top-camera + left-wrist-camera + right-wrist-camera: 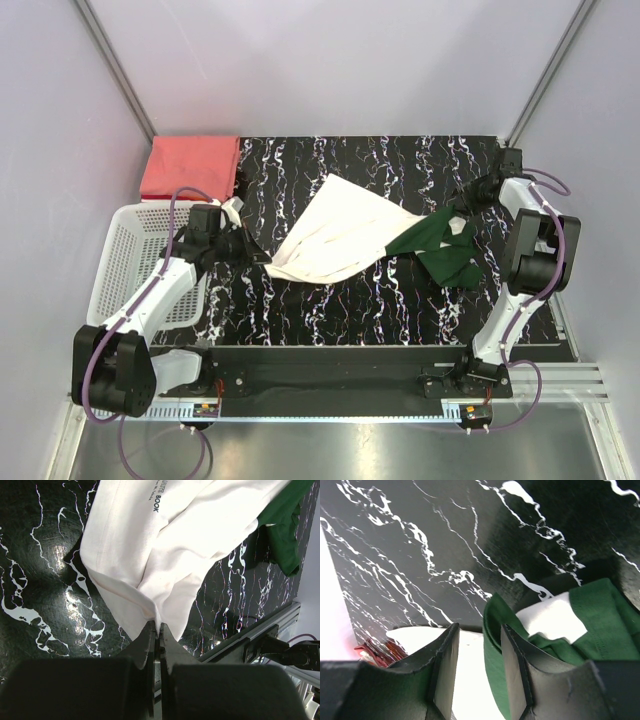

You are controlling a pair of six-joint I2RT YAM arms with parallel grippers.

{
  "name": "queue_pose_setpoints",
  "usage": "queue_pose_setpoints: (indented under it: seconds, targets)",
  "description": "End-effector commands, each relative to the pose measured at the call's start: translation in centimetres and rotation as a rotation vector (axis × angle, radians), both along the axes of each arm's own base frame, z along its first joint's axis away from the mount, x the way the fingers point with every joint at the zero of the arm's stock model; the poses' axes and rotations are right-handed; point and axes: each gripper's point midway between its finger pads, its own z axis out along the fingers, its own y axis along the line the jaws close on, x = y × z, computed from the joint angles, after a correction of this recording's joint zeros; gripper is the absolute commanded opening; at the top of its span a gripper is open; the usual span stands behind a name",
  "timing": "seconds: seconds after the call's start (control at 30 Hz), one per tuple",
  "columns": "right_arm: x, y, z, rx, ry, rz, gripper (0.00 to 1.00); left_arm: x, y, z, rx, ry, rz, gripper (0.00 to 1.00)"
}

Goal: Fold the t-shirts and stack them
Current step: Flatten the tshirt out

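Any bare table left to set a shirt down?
Free: far strip between salmon-red shirt and right gripper; near strip between cream-white shirt and the arm bases. Crowded: the middle, shirt stretched across; basket fills the left.

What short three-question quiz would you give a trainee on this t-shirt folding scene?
1. True or false: the left gripper is shut on an edge of the cream-white t-shirt.
2. Where does the folded salmon-red t-shirt lie? A: far left corner. B: centre. C: far right corner.
3. Fill in: the cloth beside the right gripper is dark ____.
Key: 1 true; 2 A; 3 green.
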Motion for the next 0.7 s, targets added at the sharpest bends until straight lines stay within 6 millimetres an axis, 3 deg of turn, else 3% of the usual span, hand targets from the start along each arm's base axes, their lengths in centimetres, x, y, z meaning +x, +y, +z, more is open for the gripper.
queue_pose_setpoints:
  seconds: [0.0,0.2,0.67]
  targets:
    - [0.1,-0.5,0.7,-0.030,0.000,0.002,0.46,1.6,-0.2,2.1,-0.007,-0.096,-0.005,0.00]
    - [0.8,-0.3,0.1,-0.015,0.002,0.015,0.46,1.7,-0.1,2.2,-0.005,-0.099,0.000,0.00]
    - [0.2,0.6,-1.7,0.026,0.048,0.045,0.44,1.7,0.1,2.3,-0.002,-0.107,0.010,0.00]
